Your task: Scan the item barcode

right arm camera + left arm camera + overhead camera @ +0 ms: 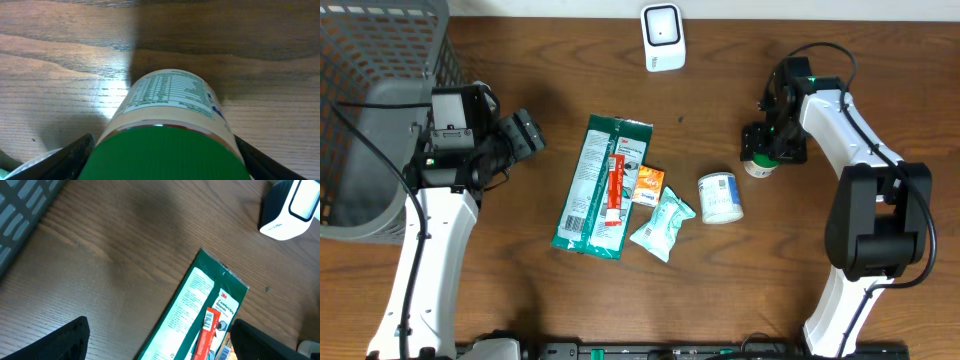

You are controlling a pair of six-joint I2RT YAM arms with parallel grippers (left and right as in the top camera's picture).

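The wooden table (720, 300) is shown whole only from overhead, with a grey mesh basket (420, 40) at its left edge. A long green packet (590, 190) lies at the middle with a red tube (616, 190) on top of it. To its right are set a white tub (720, 197), a pale pouch (663, 224) and a small orange sachet (647, 185). The white scanner (663, 37) stands at the far edge.

The left gripper (525, 132) is held above bare wood near the basket, its fingers spread wide apart with nothing between them. From its wrist the packet's upper end (200, 310), the tube (207, 330), part of the orange sachet, much of the scanner (292, 207), a strip of basket (20, 215) and a bit of a white object are seen beyond the left gripper (160, 324).

The jar (760, 168) is found at the right, well apart from the scanner and largely covered from overhead by the right gripper (770, 150). Its detail is given by the right wrist alone. There the jar (170, 100) is seen end-on, its ribbed green lid turned towards the camera. Its long axis runs straight away from the lens down towards the wood, and a nutrition panel shows on the jar's side. The lid fills the gap of the right gripper (162, 142), a finger close at each side. Whether it is actually pinched cannot be told.
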